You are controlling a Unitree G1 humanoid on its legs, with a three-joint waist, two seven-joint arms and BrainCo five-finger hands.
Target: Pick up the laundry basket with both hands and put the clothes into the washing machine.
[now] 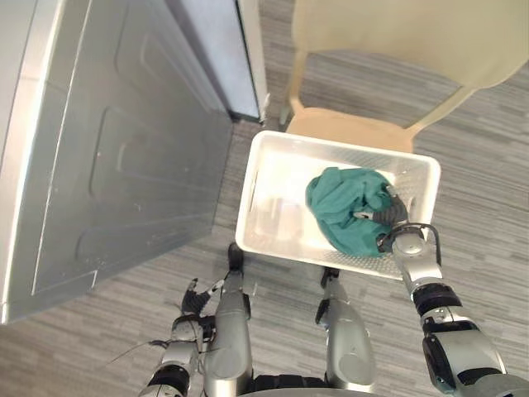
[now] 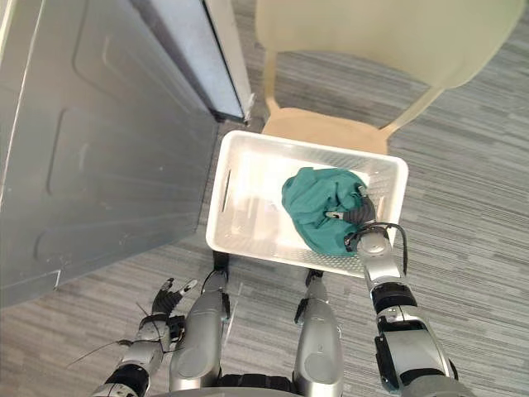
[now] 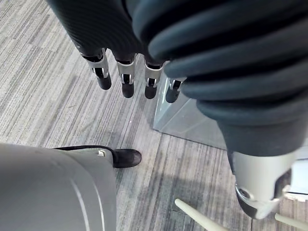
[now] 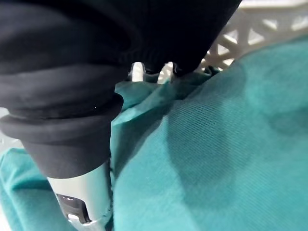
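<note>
The biggest thing is the grey washing machine (image 1: 124,149) on the robot's left side. I cannot see its door or hole from here, so it is hard to tell where the clothes go in. Next comes the pale chair (image 1: 397,41), cut off at the top. The white laundry basket (image 1: 250,198) looks to sit on the seat of the chair, near the machine's corner. Inside the basket, on the side by the robot's right, lies a bunched-up green cloth (image 1: 339,203). The right hand (image 1: 390,213) is down in the basket on top of that cloth. The tips of its fingers sink into the folds, so I cannot tell if they are grabbing it or just resting there. The left hand (image 2: 165,299) hangs low over the floor, well apart from the basket, with its fingers (image 3: 126,79) straight, a little apart and holding nothing. I think the step now is taking the cloth out of the basket, and the cloth is not in the machine yet. The next move needs the right hand to get a good hold of the cloth, lift it over the basket wall and carry it across to the machine. The part of the basket under the cloth is hidden too.
</note>
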